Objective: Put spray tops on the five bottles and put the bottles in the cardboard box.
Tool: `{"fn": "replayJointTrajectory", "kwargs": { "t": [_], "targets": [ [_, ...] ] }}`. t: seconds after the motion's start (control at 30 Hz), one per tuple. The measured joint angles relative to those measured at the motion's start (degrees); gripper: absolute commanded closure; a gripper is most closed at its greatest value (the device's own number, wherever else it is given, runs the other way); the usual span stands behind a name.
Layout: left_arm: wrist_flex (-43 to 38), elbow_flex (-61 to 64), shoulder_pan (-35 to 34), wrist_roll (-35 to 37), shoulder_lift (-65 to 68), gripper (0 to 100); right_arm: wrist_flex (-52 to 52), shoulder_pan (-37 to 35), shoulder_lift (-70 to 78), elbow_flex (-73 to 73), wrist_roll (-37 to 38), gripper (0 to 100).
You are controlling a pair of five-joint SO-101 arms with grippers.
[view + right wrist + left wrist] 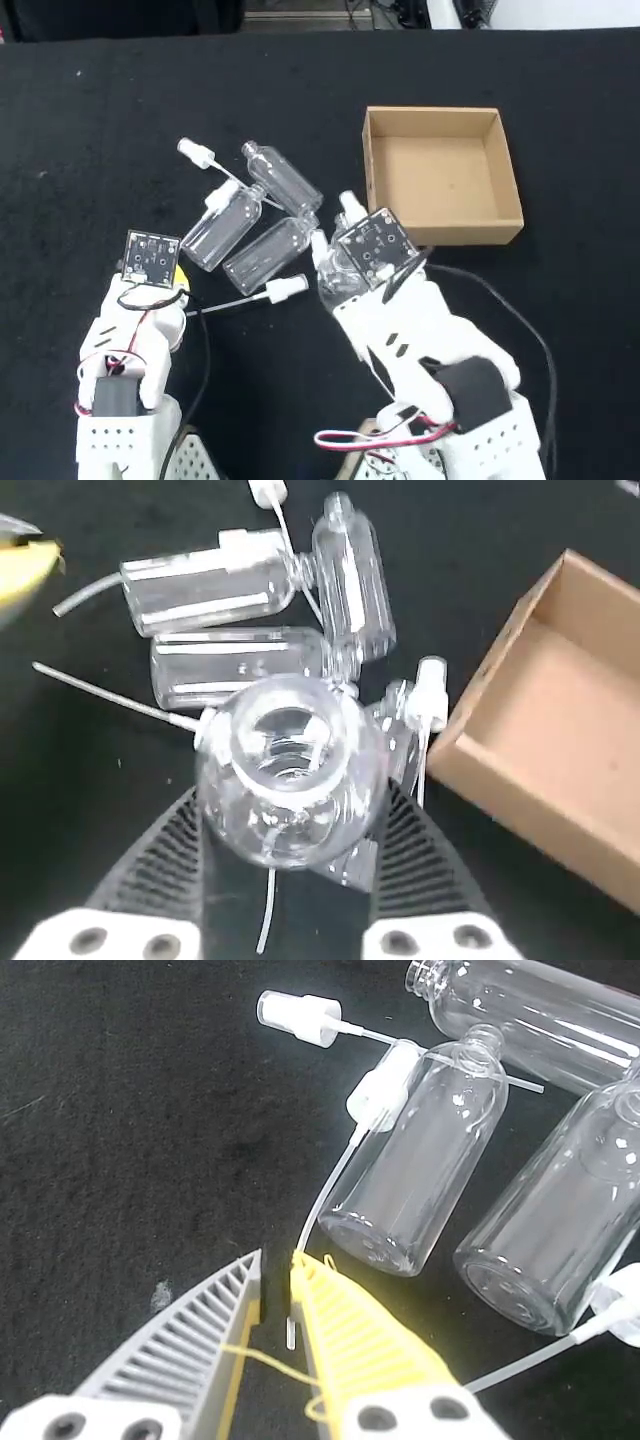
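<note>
Every bottle (222,225) is clear, every spray top (195,153) white, cardboard box (440,233) brown, table (100,100) black.

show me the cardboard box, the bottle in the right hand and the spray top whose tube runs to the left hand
cardboard box (440,175): high view, bare floor inside.
bottle (290,780): right wrist view, clear body between the fingers.
spray top (378,1090): left wrist view, white head.

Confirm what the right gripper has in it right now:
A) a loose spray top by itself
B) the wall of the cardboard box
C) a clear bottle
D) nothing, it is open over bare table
C: in the right wrist view the right gripper has its two dark fingers pressed against either side of a clear bottle.
</note>
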Motion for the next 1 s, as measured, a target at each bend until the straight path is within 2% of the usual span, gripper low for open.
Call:
{"fn": "replayJointTrajectory", "kwargs": {
  "t": [0.1, 0.27, 0.4, 0.53, 0.7, 0.8, 1.0],
  "targets": [
    [0.0, 0.0, 0.0, 0.0, 0.0, 95, -0.4, 6.3, 0.4, 1.9, 2.5, 98.8],
    [0.0, 0.0, 0.0, 0.0, 0.0, 95, 1.4, 21.1, 0.4, -0.2, 8.4, 98.8],
    [0.0, 0.0, 0.0, 0.0, 0.0, 95, 4.0, 25.3, 0.4, -0.4, 10.2, 98.8],
    [0.0, 0.0, 0.0, 0.0, 0.0, 95, 4.4, 20.7, 0.4, -0.4, 9.1, 98.8],
    [0.0, 0.0, 0.0, 0.0, 0.0, 95, 3.3, 5.9, 0.7, -0.4, 5.7, 98.8],
    [0.0, 0.0, 0.0, 0.0, 0.0, 95, 1.5, -1.3, 8.1, -0.4, 3.3, 98.8],
    [0.0, 0.0, 0.0, 0.0, 0.0, 95, 5.5, -4.5, 23.3, -10.7, 1.7, 98.8]
  ]
}}
